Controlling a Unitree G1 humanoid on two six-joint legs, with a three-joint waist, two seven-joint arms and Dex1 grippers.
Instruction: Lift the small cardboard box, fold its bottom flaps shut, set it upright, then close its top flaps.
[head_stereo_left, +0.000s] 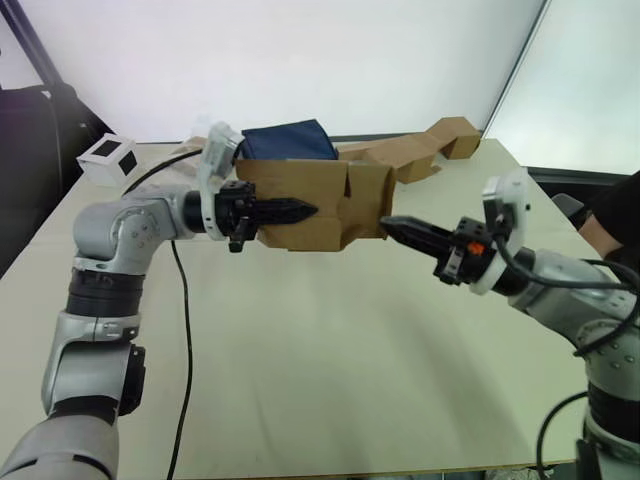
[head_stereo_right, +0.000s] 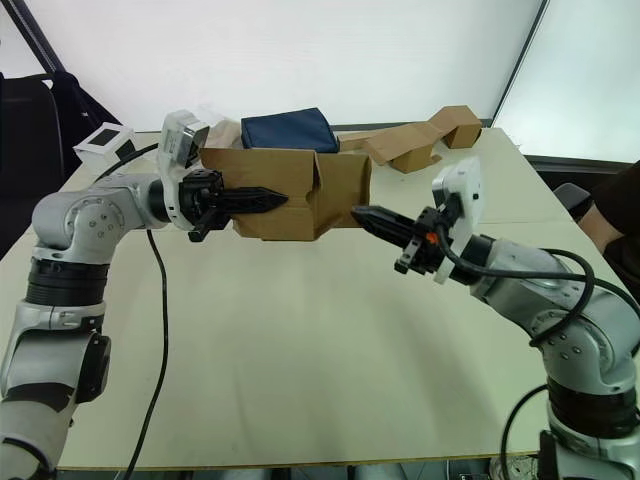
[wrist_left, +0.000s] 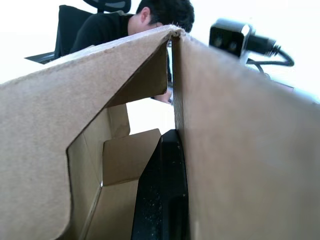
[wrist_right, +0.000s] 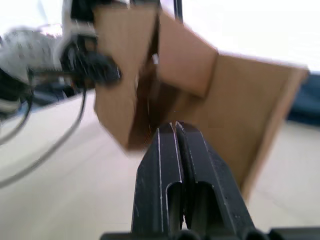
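From the head camera, the small cardboard box (head_stereo_left: 305, 205) hangs above the table (head_stereo_left: 330, 370), pinched on one wall by the left gripper (head_stereo_left: 300, 211). The left wrist view adds that one black finger (wrist_left: 162, 192) lies inside, flat against that wall, below a folded-in flap (wrist_left: 131, 156). The right gripper (head_stereo_right: 362, 215), fingers together in its wrist view, points at the box's open end.

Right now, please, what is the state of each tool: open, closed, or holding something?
Left tool: closed on a wall of the small cardboard box, holding it above the table.
Right tool: closed, empty, tip at the box's open end.
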